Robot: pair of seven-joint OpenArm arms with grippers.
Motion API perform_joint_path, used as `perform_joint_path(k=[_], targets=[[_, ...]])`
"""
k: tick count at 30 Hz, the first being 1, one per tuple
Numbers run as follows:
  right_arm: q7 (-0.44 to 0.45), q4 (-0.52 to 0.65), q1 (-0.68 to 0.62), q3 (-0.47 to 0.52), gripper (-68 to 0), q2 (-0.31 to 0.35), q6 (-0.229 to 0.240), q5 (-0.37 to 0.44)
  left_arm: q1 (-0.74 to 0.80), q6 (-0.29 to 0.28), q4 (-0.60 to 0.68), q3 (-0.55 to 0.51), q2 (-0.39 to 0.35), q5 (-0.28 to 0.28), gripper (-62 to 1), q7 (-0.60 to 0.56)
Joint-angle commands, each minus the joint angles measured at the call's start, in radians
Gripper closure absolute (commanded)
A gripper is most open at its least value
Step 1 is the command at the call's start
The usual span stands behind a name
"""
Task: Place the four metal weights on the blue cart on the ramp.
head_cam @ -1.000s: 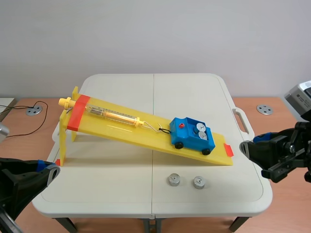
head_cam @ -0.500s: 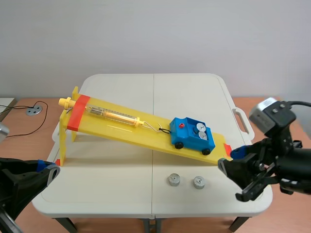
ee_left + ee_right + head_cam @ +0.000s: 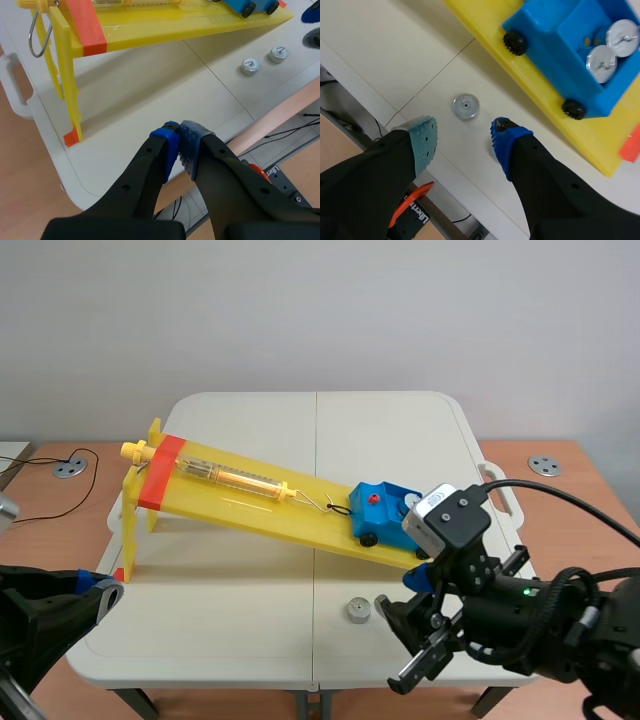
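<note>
Fingers spread, the right gripper (image 3: 461, 138) is hovering over a loose weight (image 3: 465, 106) on the near worktop (image 3: 395, 45), apparently readying a grasp. The blue cart (image 3: 545, 27) is sitting at the ramp's (image 3: 535, 82) low right end, carrying two weights (image 3: 601, 56).

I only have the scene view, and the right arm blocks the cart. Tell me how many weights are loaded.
Observer: Two. The right wrist view shows the loaded weights side by side in the blue cart.
Operator: Count the unloaded ones. I see just one.
Observer: Two. The left wrist view shows the hidden weight beside the near weight, both apart from the ramp.
Operator: Report the right gripper's fingers.
Observer: The right gripper is open in its wrist view, with one unloaded weight just ahead of the gap between its pads.
</note>
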Motion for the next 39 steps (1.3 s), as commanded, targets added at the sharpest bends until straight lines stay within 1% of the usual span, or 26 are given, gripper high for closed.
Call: perform_joint_path(k=[1, 5, 8, 11, 13, 17, 21, 26, 30, 34, 39], targets=[[0.155, 0.000, 0.101, 0.015, -26.1, -0.008, -0.036, 0.064, -0.014, -0.044, 0.076, -0.016, 0.021, -0.077, -2.7, -0.097], [0.169, -0.067, 0.140, -0.003, -26.1, -0.044, -0.043, 0.064, -0.014, -0.044, 0.076, -0.016, 0.021, -0.077, -2.7, -0.097], [0.171, -0.106, 0.164, -0.017, -26.1, -0.063, -0.069, 0.057, -0.014, -0.044, 0.076, -0.016, 0.021, -0.077, -2.7, -0.097], [0.184, -0.143, 0.186, -0.035, -26.1, -0.077, -0.093, 0.034, -0.014, -0.044, 0.076, -0.016, 0.021, -0.077, -2.7, -0.097], [0.188, -0.163, 0.199, -0.049, -26.1, -0.082, -0.097, 0.024, -0.014, -0.044, 0.076, -0.016, 0.021, -0.077, -2.7, -0.097], [0.197, -0.186, 0.216, -0.069, -26.1, -0.095, -0.113, -0.006, -0.014, -0.044, 0.076, -0.016, 0.021, -0.077, -2.7, -0.097], [0.207, -0.196, 0.228, -0.092, -26.1, -0.096, -0.146, -0.019, -0.014, -0.045, 0.076, -0.016, 0.021, -0.077, -2.7, -0.097], [0.213, -0.214, 0.241, -0.101, -26.1, -0.100, -0.173, -0.029, -0.014, -0.045, 0.076, -0.016, 0.021, -0.077, -2.7, -0.097], [0.230, -0.244, 0.263, -0.104, -26.1, -0.110, -0.172, -0.040, -0.014, -0.045, 0.076, -0.016, 0.021, -0.077, -2.7, -0.097], [0.229, -0.276, 0.288, -0.128, -26.1, -0.113, -0.172, -0.040, -0.014, -0.045, 0.076, -0.016, 0.021, -0.077, -2.7, -0.097], [0.232, -0.287, 0.293, -0.151, -26.1, -0.113, -0.172, -0.041, -0.014, -0.045, 0.076, -0.016, 0.021, -0.077, -2.7, -0.097]])
